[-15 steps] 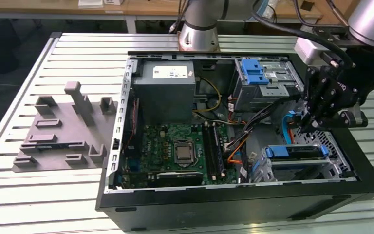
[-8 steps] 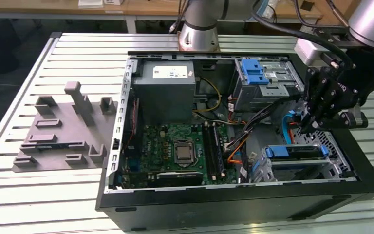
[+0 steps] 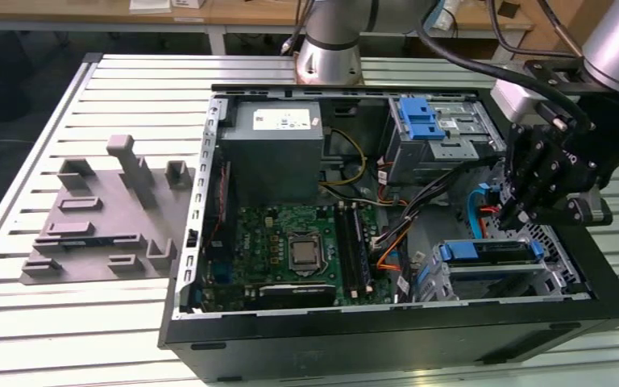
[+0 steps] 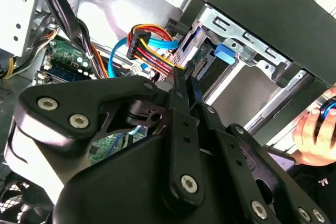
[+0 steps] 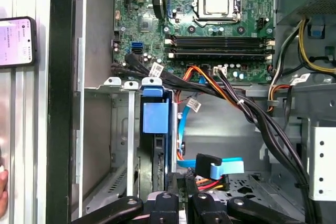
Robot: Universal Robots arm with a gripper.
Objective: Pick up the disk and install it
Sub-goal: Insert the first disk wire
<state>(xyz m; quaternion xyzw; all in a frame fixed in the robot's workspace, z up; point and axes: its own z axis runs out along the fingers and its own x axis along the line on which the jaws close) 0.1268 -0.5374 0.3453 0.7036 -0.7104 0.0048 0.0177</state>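
The disk [image 3: 486, 251] stands on edge in the metal drive cage [image 3: 551, 278] at the front corner of the open computer case, on the exterior view's right. Its blue carrier [image 5: 156, 117] shows in the first wrist view, with the grey drive edge below it, and as a blue tab [image 4: 224, 54] in the second wrist view. My gripper [image 3: 519, 214] hangs just above and behind the cage. Its fingers [image 4: 181, 90] are nearly shut, most likely with something between them, close to the bundle of cable plugs [image 4: 152, 45]. The gripper [image 5: 181, 203] sits beside the carrier's slot.
Thick black cables [image 5: 262, 124] and blue and orange leads cross the case between motherboard [image 3: 288, 242] and cage. A second cage with a blue bracket [image 3: 425, 121] stands at the back. A grey fixture [image 3: 105, 218] lies on the table. A person's hand [image 4: 315, 129] and phone [image 5: 16, 40] are outside the case.
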